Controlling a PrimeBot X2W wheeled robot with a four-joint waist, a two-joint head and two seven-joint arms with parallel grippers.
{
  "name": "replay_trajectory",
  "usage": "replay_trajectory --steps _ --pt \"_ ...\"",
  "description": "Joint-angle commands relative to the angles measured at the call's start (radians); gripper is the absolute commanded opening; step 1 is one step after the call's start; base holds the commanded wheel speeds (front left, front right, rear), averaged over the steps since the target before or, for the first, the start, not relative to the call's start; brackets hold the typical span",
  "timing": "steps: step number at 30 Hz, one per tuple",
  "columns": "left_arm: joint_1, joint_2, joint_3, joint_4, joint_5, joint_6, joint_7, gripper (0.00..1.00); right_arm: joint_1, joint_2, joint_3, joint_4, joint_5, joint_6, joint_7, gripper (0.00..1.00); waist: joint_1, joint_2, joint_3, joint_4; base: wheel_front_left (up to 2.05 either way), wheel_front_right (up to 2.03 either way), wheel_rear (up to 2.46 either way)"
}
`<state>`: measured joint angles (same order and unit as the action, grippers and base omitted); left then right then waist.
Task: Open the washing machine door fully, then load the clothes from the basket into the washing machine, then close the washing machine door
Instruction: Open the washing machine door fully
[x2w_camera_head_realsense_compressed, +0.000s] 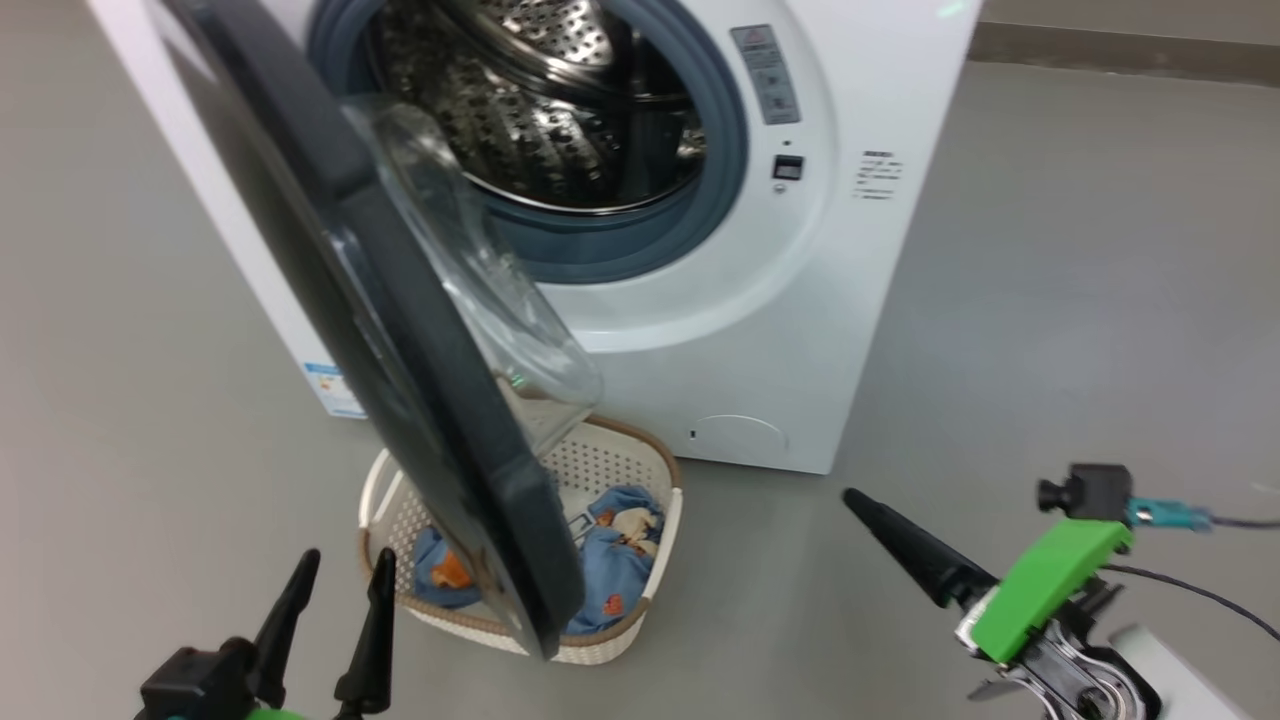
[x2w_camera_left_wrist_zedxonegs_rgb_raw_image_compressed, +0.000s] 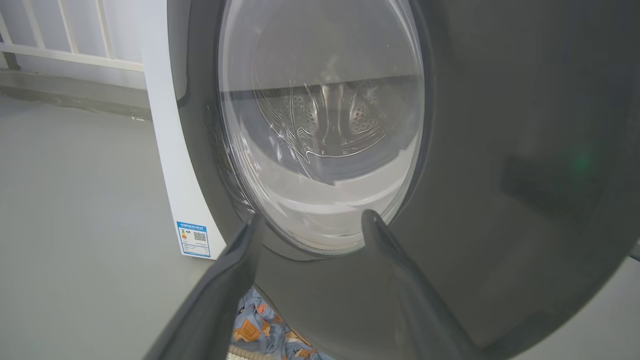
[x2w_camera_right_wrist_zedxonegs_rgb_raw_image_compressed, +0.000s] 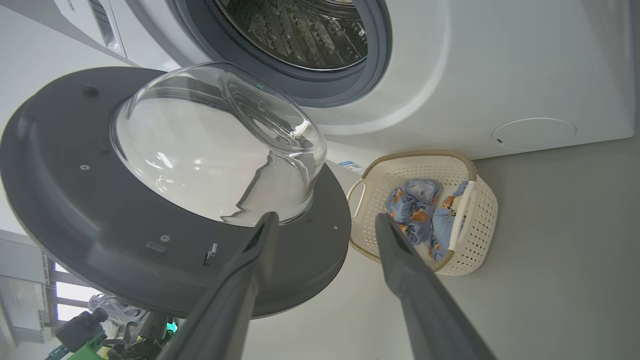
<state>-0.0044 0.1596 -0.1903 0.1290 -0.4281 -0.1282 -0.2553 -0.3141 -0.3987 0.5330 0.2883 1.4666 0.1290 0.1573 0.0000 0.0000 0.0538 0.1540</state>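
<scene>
While the door (x2w_camera_head_realsense_compressed: 400, 330) stands swung out from the washing machine (x2w_camera_head_realsense_compressed: 800, 330), it overhangs the basket (x2w_camera_head_realsense_compressed: 640, 455) of blue clothes (x2w_camera_head_realsense_compressed: 620, 560) on the floor just in front. Both the left gripper (x2w_camera_head_realsense_compressed: 348, 560), near the door's outer face, and the right gripper (x2w_camera_right_wrist_zedxonegs_rgb_raw_image_compressed: 326, 220), over on the right, have fingers spread and empty.
</scene>
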Motion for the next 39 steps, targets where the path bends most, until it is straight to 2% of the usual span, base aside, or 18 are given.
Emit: replay_trajectory --steps 1,6,13,19,26,30,33,39 --pt "-0.005 0.021 0.047 -0.029 -0.005 -0.003 -0.006 1.00 0.024 -0.029 0.010 -0.016 -0.005 0.002 -0.039 1.00 0.0000 0.0000 -0.012 -0.035 0.00 0.00 0.00" --pt "0.015 0.022 0.060 -0.038 -0.004 -0.003 -0.006 1.00 0.055 -0.070 0.010 0.007 -0.018 0.002 -0.128 1.00 0.0000 0.0000 -0.015 -0.063 0.00 0.00 0.00" --pt "0.034 0.015 0.076 -0.045 0.002 -0.003 -0.006 1.00 0.114 -0.143 0.044 0.070 -0.093 0.002 -0.362 1.00 0.0000 0.0000 -0.027 -0.092 0.00 0.00 0.00" --pt "0.051 0.013 0.085 -0.047 0.002 -0.003 -0.006 1.00 0.123 -0.152 -0.004 0.121 -0.182 0.002 -0.418 1.00 0.0000 0.0000 -0.034 -0.108 0.00 0.00 0.00" --pt "0.054 0.013 0.086 -0.051 0.004 -0.003 -0.006 1.00 0.178 -0.073 -0.259 0.090 -0.477 0.002 -0.419 1.00 0.0000 0.0000 -0.035 -0.109 0.00 0.00 0.00" --pt "0.053 0.013 0.084 -0.052 0.007 -0.003 -0.006 1.00 0.215 -0.020 -0.368 0.043 -0.638 0.002 -0.419 1.00 0.0000 0.0000 -0.036 -0.104 0.00 0.00 0.00" --pt "0.053 0.013 0.083 -0.053 0.008 -0.003 -0.006 1.00 0.236 0.010 -0.416 0.007 -0.731 0.002 -0.419 1.00 0.0000 0.0000 -0.037 -0.100 0.00 0.00 0.00" --pt "0.049 0.012 0.078 -0.054 0.011 -0.003 -0.006 1.00 0.256 0.037 -0.445 -0.033 -0.832 0.002 -0.419 1.00 0.0000 0.0000 -0.032 -0.090 0.00 0.00 0.00"
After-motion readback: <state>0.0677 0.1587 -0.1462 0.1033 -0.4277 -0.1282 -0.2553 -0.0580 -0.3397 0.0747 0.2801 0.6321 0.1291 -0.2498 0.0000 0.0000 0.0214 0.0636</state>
